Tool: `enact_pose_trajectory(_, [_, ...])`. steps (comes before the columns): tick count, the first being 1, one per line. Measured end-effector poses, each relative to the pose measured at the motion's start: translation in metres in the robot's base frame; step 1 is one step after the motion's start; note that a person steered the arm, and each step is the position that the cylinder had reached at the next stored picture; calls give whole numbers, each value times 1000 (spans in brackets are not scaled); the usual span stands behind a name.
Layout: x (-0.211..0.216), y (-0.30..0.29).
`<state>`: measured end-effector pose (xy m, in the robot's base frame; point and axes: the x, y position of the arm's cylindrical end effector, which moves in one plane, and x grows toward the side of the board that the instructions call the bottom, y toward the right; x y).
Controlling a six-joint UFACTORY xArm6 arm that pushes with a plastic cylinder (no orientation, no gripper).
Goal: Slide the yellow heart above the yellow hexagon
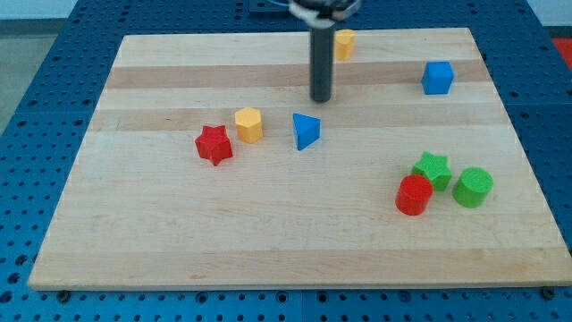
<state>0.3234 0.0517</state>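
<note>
The yellow heart (344,44) lies near the view's top edge of the wooden board, partly hidden behind my rod. The yellow hexagon (248,124) sits left of the board's centre, between the red star (214,145) and the blue triangle (306,131). My tip (321,98) rests on the board below and slightly left of the yellow heart, apart from it, and above the blue triangle, up and to the right of the yellow hexagon.
A blue cube (437,78) sits at the upper right. A green star (432,169), a red cylinder (414,195) and a green cylinder (472,187) cluster at the lower right. The wooden board (134,241) lies on a blue perforated table.
</note>
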Motion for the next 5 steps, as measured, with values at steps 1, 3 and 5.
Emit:
enact_pose_trajectory(1, [-24,109])
enact_pose_trajectory(3, [-127,118])
enact_pose_trajectory(5, [-63,21])
